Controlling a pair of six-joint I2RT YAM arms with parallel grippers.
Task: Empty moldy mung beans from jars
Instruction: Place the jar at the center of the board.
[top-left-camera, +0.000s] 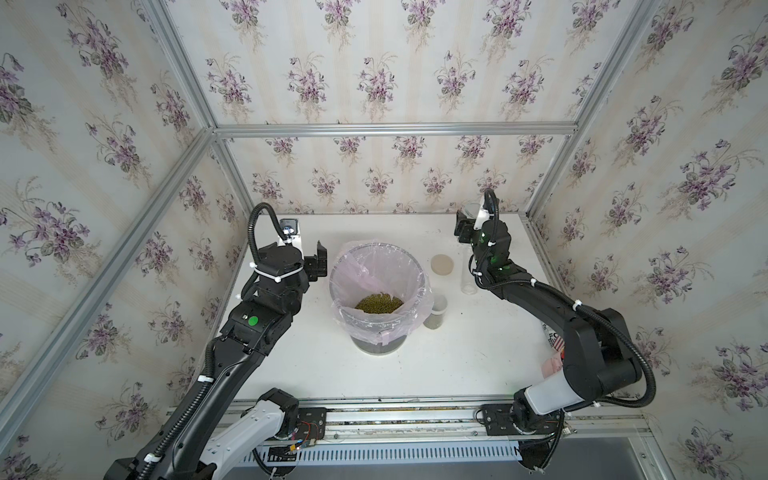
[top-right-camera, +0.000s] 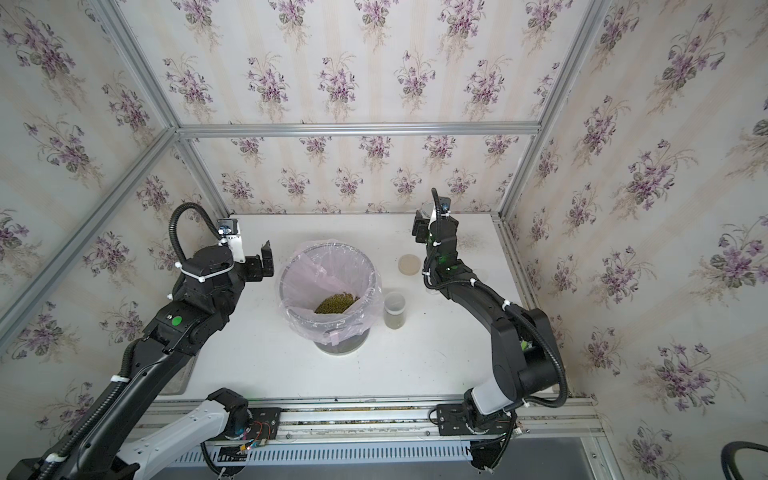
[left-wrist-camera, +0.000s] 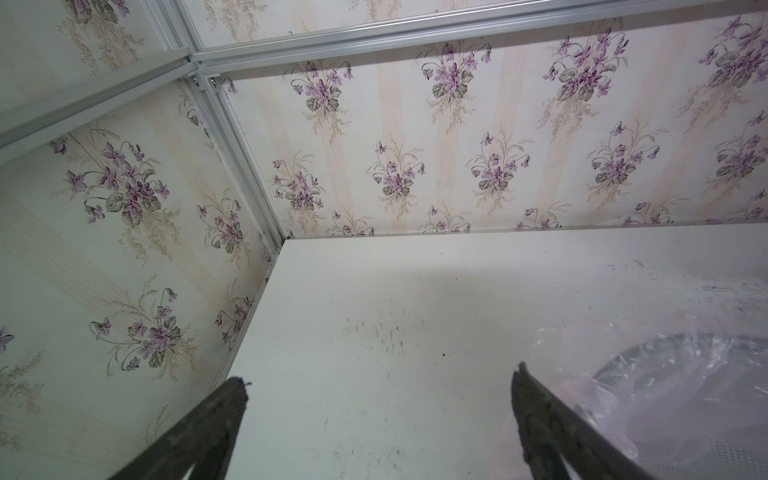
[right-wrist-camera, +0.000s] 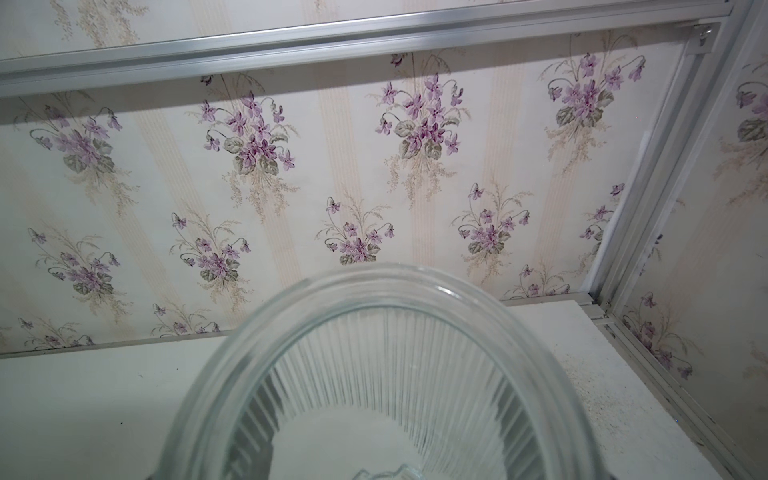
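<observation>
The mung beans (top-left-camera: 378, 302) lie heaped in a bin lined with a pink bag (top-left-camera: 376, 253), mid-table in both top views. My left gripper (top-left-camera: 318, 262) hangs open and empty just left of the bin; in the left wrist view its fingers (left-wrist-camera: 232, 399) spread wide over bare table. At the back right, my right gripper (top-left-camera: 465, 226) is shut on a ribbed clear jar (right-wrist-camera: 386, 278), lidless and empty. A small lidless jar (top-left-camera: 436, 309) with a low layer of beans stands right of the bin. A tall narrow jar (top-left-camera: 468, 272) stands empty beside a loose tan lid (top-left-camera: 441, 264).
A printed can (top-left-camera: 555, 336) and something pink (top-left-camera: 552, 365) sit at the table's right edge, mostly behind my right arm. Pale crumbs (right-wrist-camera: 594, 382) dust the back right corner. Floral walls with aluminium posts close in the left, back and right.
</observation>
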